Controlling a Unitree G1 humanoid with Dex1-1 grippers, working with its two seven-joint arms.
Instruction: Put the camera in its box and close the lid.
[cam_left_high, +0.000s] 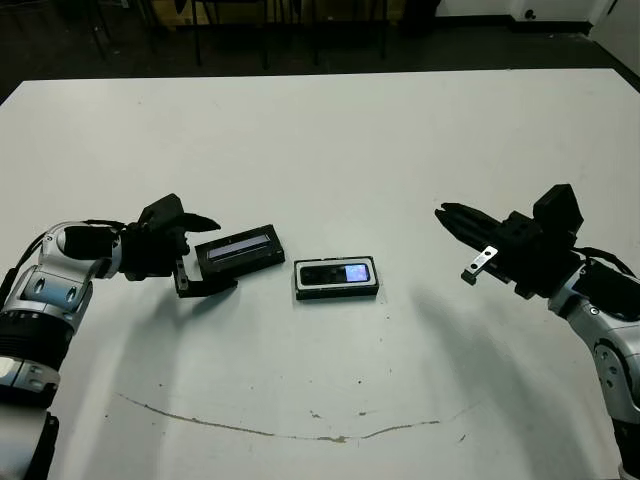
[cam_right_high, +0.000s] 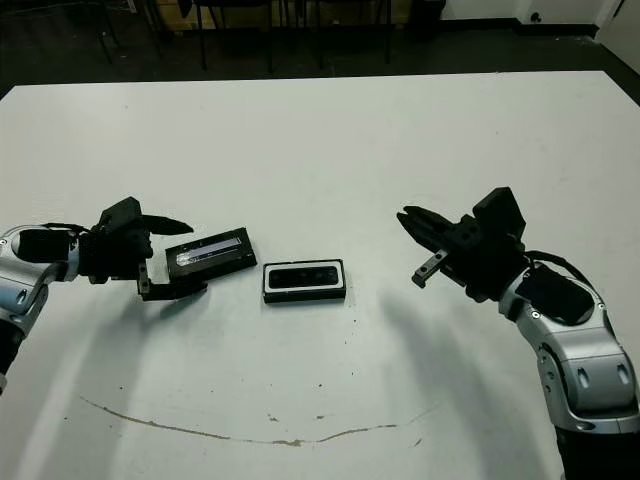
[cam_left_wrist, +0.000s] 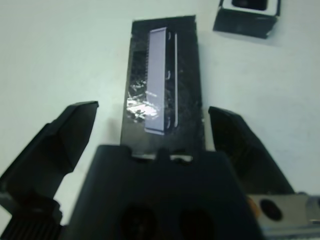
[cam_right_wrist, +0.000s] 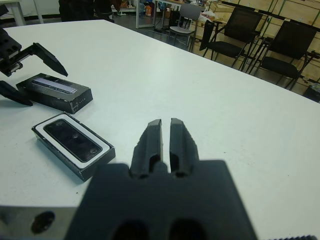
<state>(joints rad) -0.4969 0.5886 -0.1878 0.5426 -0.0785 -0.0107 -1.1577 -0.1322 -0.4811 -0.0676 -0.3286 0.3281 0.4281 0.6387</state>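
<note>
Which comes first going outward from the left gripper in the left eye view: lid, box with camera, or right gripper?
1. lid, lying between the open fingers of the left gripper.
2. box, holding the camera, mid-table.
3. right gripper, far side, shut.

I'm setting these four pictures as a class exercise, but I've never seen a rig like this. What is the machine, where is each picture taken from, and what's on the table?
It is a humanoid robot with two arms at a white table. The two wide pictures come from cameras in its head, looking down; the other two come from a camera on each wrist. Each arm ends in a two-fingered tool. The left tool is open, its fingers either side of one end of the lid, a flat black cover with a pale stripe. The right tool is shut, holds nothing and hovers off to the side. In the middle lies the box, a white-lined tray, with the camera already inside. Nothing is gripped yet.
</note>
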